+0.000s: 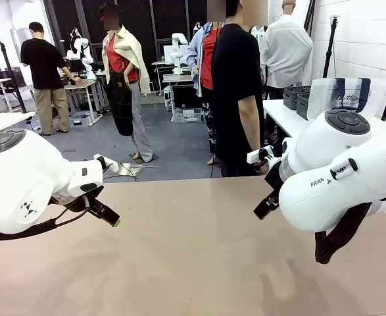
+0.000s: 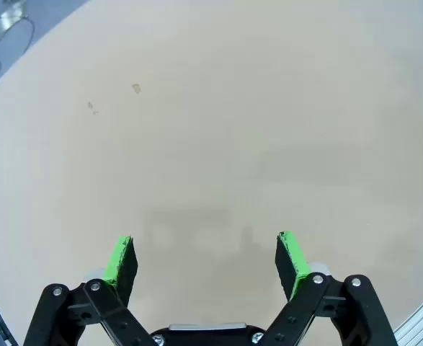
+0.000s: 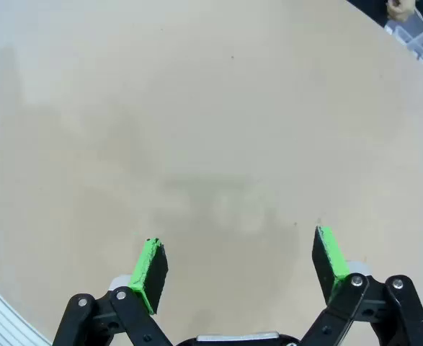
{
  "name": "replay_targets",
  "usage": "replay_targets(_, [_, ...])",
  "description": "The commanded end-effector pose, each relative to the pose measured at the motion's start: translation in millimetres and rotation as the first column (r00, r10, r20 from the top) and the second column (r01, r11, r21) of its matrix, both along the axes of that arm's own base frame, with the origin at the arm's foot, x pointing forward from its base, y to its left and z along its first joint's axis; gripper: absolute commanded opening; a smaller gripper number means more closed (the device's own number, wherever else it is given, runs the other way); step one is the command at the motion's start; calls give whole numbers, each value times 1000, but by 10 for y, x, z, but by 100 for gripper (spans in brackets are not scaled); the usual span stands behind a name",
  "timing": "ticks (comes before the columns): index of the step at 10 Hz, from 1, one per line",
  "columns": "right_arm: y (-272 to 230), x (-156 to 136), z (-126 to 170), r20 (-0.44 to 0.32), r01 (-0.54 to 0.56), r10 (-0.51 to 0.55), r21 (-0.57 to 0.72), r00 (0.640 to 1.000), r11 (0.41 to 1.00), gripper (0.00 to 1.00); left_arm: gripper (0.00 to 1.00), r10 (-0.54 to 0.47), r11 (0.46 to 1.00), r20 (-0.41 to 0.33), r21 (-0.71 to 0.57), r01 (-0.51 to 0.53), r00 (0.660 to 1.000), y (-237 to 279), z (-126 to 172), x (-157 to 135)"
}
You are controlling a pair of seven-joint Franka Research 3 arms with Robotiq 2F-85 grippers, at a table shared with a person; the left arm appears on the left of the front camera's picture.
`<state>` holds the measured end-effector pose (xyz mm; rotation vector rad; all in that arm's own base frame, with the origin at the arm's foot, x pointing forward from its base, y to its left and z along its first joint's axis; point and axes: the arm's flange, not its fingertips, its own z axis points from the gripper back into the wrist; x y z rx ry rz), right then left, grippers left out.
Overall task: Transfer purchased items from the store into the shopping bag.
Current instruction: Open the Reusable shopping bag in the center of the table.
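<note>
My left gripper (image 1: 106,213) (image 2: 205,249) hangs open above the bare brown table (image 1: 193,257), nothing between its green pads (image 2: 121,258). Over the table's right side my right gripper (image 1: 266,205) (image 3: 238,249) is open too, with only tabletop between its fingers. On a white side table at the back right stands the shopping bag (image 1: 341,96), whitish with navy handles. The store (image 1: 296,97), a dark grey lattice basket, sits just left of the bag. The purchased items are out of view.
A person in a black top (image 1: 236,92) stands at the table's far edge, right of centre, arms down. The white side table (image 1: 286,117) runs along the right wall. Other people and workbenches are farther back.
</note>
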<state>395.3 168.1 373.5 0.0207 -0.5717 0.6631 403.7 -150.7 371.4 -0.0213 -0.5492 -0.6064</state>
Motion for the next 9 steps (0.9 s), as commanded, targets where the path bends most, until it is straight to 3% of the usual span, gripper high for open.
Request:
replay_targets(1, [0,0,0,0,0,0,0,1000,1000,100,100,0,1000,0,0,0,1000,0,0,-1])
replay_targets(9, [0,0,0,0,0,0,0,1000,1000,100,100,0,1000,0,0,0,1000,0,0,-1])
